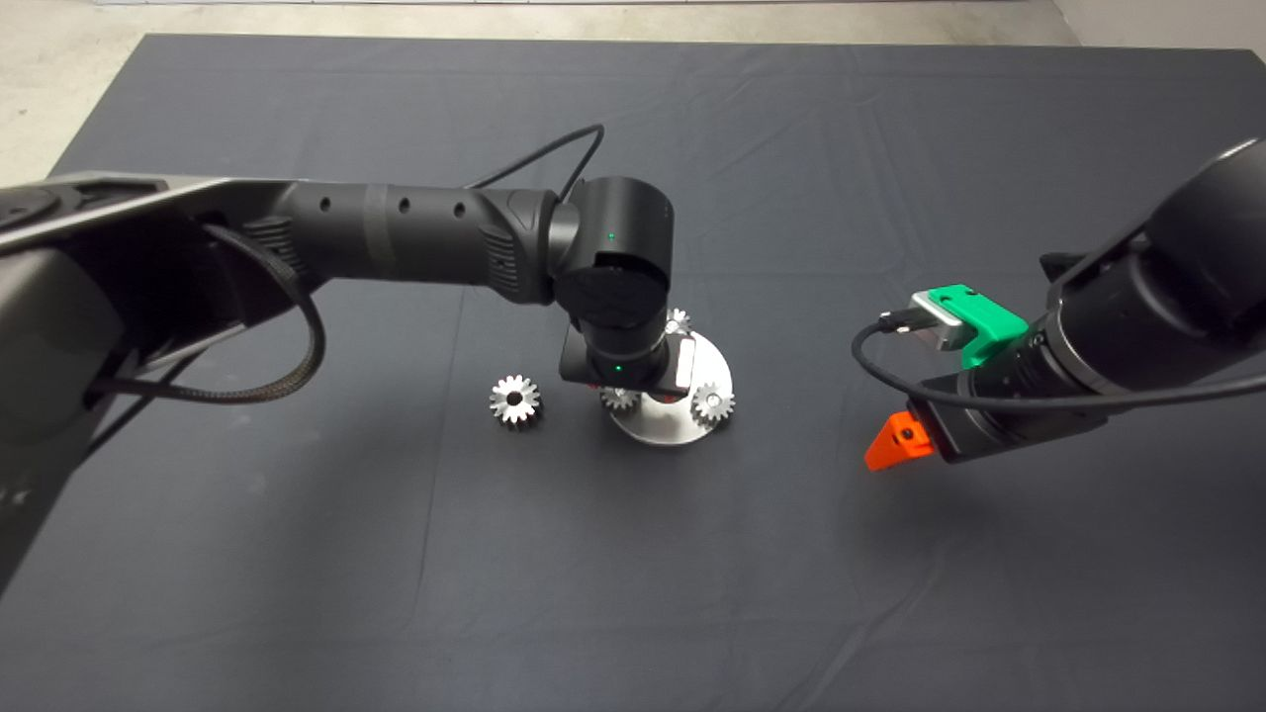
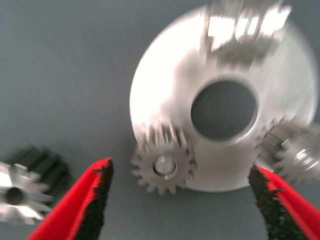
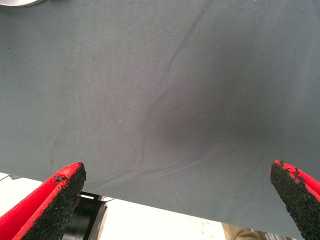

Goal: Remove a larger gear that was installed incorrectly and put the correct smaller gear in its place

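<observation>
The larger gear (image 1: 515, 400) lies flat on the mat to the left of the round metal plate (image 1: 663, 427); it also shows in the left wrist view (image 2: 20, 192), outside one finger. My left gripper (image 2: 180, 172) is open, straight above the plate's near edge (image 2: 165, 100). A smaller gear (image 2: 162, 165) sits on a pin of the plate between the fingers, untouched; in the head view (image 1: 618, 399) it is partly under the wrist. Two more small gears (image 1: 712, 402) (image 1: 678, 321) sit on the plate. My right gripper (image 3: 177, 175) is open and empty over the bare mat at the right.
The plate has a large round centre hole (image 2: 223, 110). The dark mat (image 1: 633, 593) covers the table, with pale floor beyond its far edge. The right arm's red finger (image 1: 895, 442) hangs well to the right of the plate.
</observation>
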`<action>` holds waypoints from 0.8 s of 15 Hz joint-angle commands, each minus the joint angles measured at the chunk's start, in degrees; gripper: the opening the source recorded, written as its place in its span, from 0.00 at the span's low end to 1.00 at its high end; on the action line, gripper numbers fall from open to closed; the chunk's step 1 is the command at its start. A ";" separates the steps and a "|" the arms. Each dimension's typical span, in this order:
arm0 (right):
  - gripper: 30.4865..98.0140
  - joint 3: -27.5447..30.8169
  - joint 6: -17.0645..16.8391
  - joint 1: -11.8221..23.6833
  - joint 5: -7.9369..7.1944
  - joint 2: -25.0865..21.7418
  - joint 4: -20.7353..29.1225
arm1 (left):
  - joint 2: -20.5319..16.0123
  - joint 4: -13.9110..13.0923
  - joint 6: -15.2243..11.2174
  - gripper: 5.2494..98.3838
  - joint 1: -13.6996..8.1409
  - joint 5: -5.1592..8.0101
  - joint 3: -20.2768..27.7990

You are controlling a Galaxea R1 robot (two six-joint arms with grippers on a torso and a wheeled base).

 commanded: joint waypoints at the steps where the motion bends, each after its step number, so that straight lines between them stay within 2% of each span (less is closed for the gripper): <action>1: 1.00 -0.61 -0.27 2.24 -4.11 0.13 1.48 | -0.58 -2.89 0.32 0.67 -3.68 2.28 0.55; 6: 1.00 -0.69 -0.18 5.36 -3.93 0.13 1.57 | -1.55 -7.02 0.11 0.68 -8.22 2.11 3.72; 8: 1.00 -0.69 -0.18 6.27 -3.67 0.36 1.57 | -2.31 -8.68 -0.21 0.74 -9.83 2.11 5.56; 9: 1.00 -0.69 -0.12 6.93 -3.33 0.74 1.57 | -3.59 -9.79 -0.64 0.74 -10.04 2.11 6.46; 12: 1.00 -0.43 0.08 9.20 -0.86 2.71 1.57 | -8.25 -11.19 -2.79 0.74 -11.38 2.11 12.28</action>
